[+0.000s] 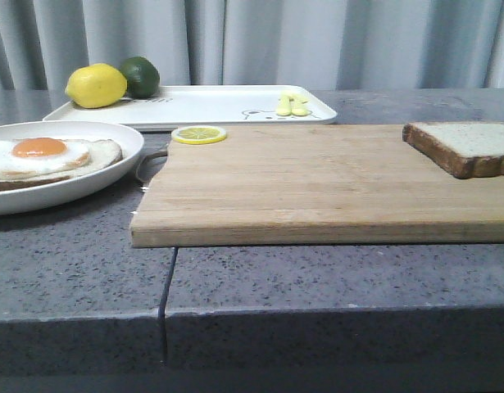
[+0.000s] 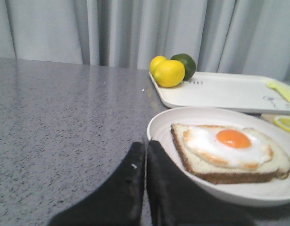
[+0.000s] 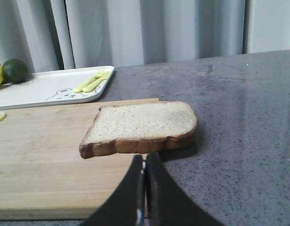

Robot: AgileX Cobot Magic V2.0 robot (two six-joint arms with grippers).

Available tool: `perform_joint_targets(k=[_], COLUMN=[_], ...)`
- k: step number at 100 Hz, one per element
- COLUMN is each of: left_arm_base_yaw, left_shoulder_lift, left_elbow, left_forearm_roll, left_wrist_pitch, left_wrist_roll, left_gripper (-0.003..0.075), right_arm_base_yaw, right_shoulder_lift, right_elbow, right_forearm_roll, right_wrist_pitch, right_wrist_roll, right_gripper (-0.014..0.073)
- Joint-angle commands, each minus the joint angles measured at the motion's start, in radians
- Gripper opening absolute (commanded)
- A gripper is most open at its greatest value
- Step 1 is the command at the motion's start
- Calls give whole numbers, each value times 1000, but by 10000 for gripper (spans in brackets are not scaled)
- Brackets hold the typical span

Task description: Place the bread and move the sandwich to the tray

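Here, nearest in the front view, the speckled grey stone tabletop shows a seam running toward the camera. On it lies the pale rectangular wooden cutting board. At the board's 3 o'clock end rests the bread, a thick squarish white slice with a dark brown crust, lying flat and overhanging the board's edge, as the right wrist view shows. At 9 o'clock from the board sits the shallow round white plate, touching or just beside the board's looped handle. It carries the sandwich: a crusted white slice topped with a fried egg, white with an orange yolk.

The left pincer has its black fingers pressed together, holding nothing, low beside the plate's rim. The right pincer is likewise closed and empty, just short of the bread's crust. Neither arm appears in the front view.

Farther off, a round yellow lemon slice lies at the board's far edge. Beyond it is the flat white rectangular tray with a small cartoon print, bearing pale yellow plastic cutlery, a whole yellow lemon and a dark green lime. Grey curtains hang at 12 o'clock.
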Motion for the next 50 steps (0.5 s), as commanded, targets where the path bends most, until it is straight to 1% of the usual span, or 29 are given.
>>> perform_joint_targets(k=[1,9,17,29,50], left_arm_base_yaw=[1,-1,-1,-1,-1], left_shoulder_lift=[-30,-7,37,147,358], left_elbow=[-85,-157,-231,-348,-557], left_forearm_roll=[-84,-99,-99,-99,-121], left_wrist_pitch=[-54,27,145,295,525], left_wrist_roll=[-7,-7,-7,-7,-7], left_gripper=[-19,-19,-19,-19,-19], right_arm_base_yaw=[-6,-6,-6,-6,-6], right_shoulder_lift=[-12,13,58,157,352], right_elbow=[-84,-160,-240,-357,-539], right_forearm_roll=[40,45,45,42,36], right_wrist_pitch=[-45,25,108,213,361], right_wrist_roll=[2,2,2,-5,-112], right_gripper=[-117,-117,-117,-117,-117])
